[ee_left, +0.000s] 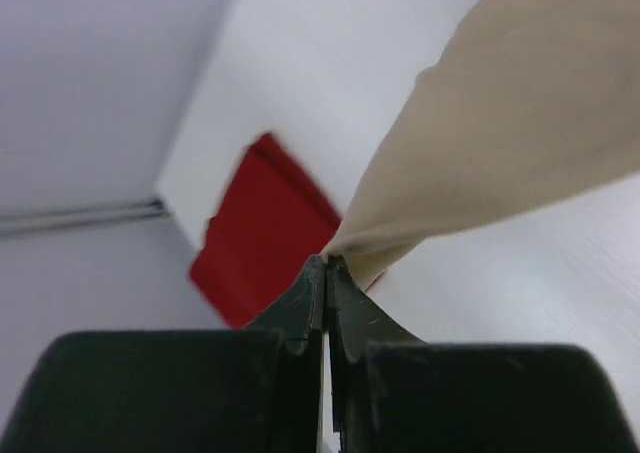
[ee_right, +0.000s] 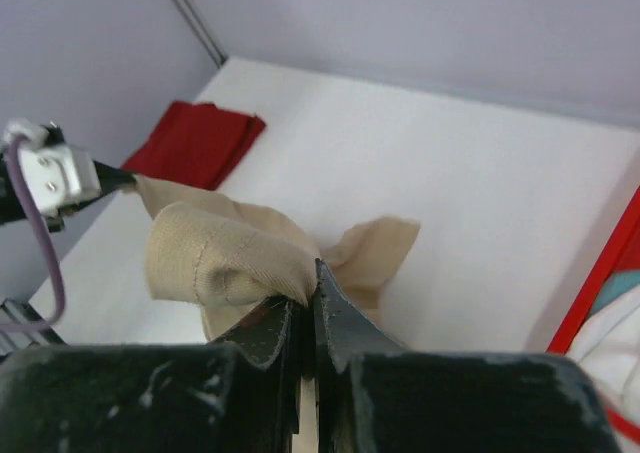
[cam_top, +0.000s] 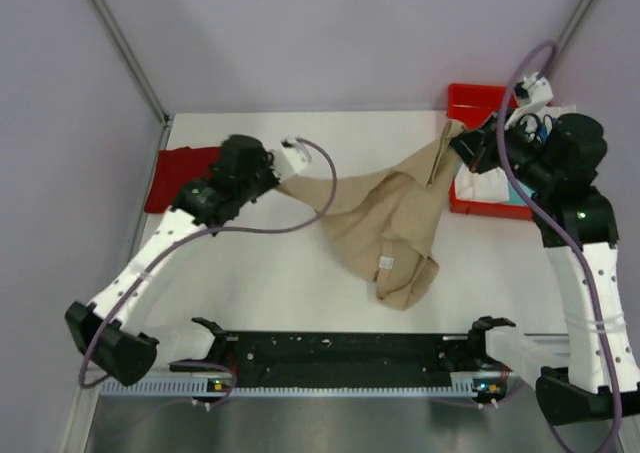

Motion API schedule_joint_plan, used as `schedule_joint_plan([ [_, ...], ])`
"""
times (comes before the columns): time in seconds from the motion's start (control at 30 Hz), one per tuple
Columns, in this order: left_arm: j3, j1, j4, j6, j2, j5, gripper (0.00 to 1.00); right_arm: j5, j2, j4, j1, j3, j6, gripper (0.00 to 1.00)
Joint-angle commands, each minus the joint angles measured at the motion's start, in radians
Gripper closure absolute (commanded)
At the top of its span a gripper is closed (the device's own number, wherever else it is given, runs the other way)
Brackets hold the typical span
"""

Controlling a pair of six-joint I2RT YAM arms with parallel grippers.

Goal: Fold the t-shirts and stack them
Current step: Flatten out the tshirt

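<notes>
A red plastic bin (cam_top: 470, 95) sits at the far right corner of a white table (cam_top: 280, 273), whose bare top spreads out to the left of the bin and toward the near edge. Pale lavender walls (cam_top: 330, 33) rise behind and to both sides of the bin, with a grey metal strip (cam_top: 120, 43) running up the far-left corner. Well in front of the bin, along the table's near edge, lies a black rail (cam_top: 340, 348) with a white toothed strip (cam_top: 330, 385) just in front of it.
</notes>
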Motion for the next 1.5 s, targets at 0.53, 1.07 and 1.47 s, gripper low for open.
schedule_joint_plan([
  [0.53, 0.635, 0.148, -0.35, 0.052, -0.278, -0.302, 1.0, -0.11, -0.142, -0.196, -0.004, 0.378, -0.069, 1.0],
  [1.07, 1.027, 0.413, 0.047, 0.074, 0.333, -0.221, 1.0, -0.142, 0.893, 0.063, -0.105, 1.29, 0.134, 1.0],
  [1.47, 0.797, 0.429, 0.192, 0.138, 0.252, -0.109, 1.0, -0.442, 0.653, 0.303, -0.214, 0.922, 0.1, 1.0],
])
